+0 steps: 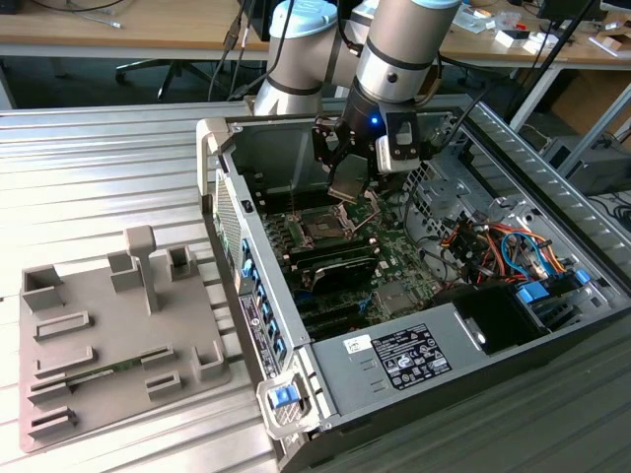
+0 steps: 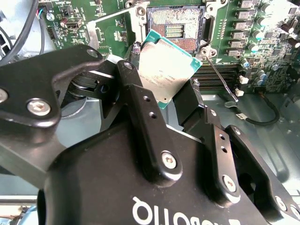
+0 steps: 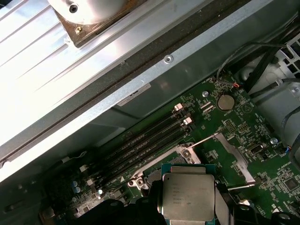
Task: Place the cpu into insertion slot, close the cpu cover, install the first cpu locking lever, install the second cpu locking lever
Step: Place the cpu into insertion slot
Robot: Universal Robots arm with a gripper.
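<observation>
One cpu (image 2: 166, 70) hangs in the claw (image 2: 161, 91) above the insertion slot (image 2: 174, 26).

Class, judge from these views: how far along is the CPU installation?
Done: the gripper has the cpu clamped. In hand: the chip hangs near the bare insertion slot, not seated. Left: seating it, the open cpu cover, and the levers; one locking lever stands free.

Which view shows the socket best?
Second wrist view: the socket lies open, contact grid bare, beyond the cpu. In the first wrist view the cpu covers part of it; in the exterior view it is far off.
</observation>
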